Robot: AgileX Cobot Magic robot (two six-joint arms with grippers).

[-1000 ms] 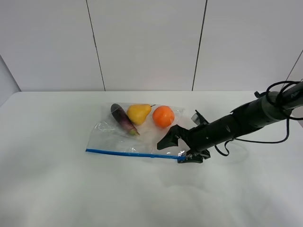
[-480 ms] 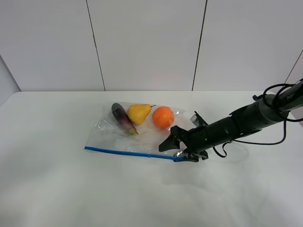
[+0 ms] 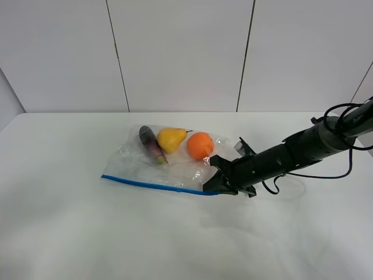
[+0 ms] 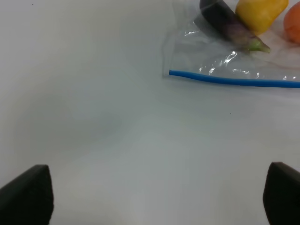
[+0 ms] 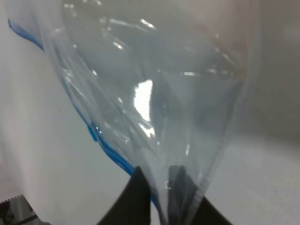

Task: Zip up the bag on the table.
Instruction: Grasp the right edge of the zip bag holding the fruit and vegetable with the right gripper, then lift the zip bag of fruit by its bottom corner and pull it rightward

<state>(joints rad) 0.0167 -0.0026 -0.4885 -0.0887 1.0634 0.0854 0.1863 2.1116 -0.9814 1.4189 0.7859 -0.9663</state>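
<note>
The right gripper (image 3: 217,183) is clenched on a corner of the bag (image 3: 175,166), mid-way across the table (image 3: 70,233); thin, floppy and slippery, it is probably best pinched along its stiffer blue strip (image 3: 152,184).

Bright, soft, even light falls from above on the large plain white matte table (image 3: 70,233), and in the sharp high view only a faint grey shadow lies under the black right arm (image 3: 303,149). The clear crinkly plastic zip bag (image 3: 175,166) shows small white glints there. In the right wrist view a strong white glare sits on its folds, and that close-up is blurred. In the left wrist view, the 2 dark fingertips (image 4: 26,194) of the left gripper (image 4: 150,199) are out of focus.
</note>
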